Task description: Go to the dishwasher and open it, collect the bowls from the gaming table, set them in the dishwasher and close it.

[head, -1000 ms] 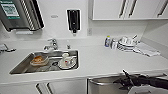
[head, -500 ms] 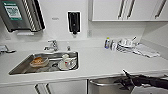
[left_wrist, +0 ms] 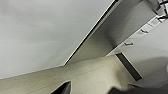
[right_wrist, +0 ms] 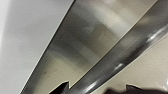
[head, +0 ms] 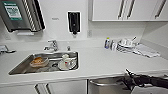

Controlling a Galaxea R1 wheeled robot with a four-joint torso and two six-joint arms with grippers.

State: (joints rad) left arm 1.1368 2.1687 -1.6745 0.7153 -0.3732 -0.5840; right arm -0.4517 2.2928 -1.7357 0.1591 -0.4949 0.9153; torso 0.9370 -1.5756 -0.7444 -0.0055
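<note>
Brushed-steel dishwasher (head: pixel 105 86) with bar handle (right_wrist: pixel 120 62), door shut; right gripper (head: pixel 128 79) at handle, fingers' state unclear.

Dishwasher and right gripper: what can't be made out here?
- Dishwasher in the head view: cut off by the picture's lower edge, so whether its door is ajar is unclear.
- Right gripper in the head view: dark and blurred at the bar handle; grasp cannot be told.
- Items in the sink: too blurred to identify.
</note>
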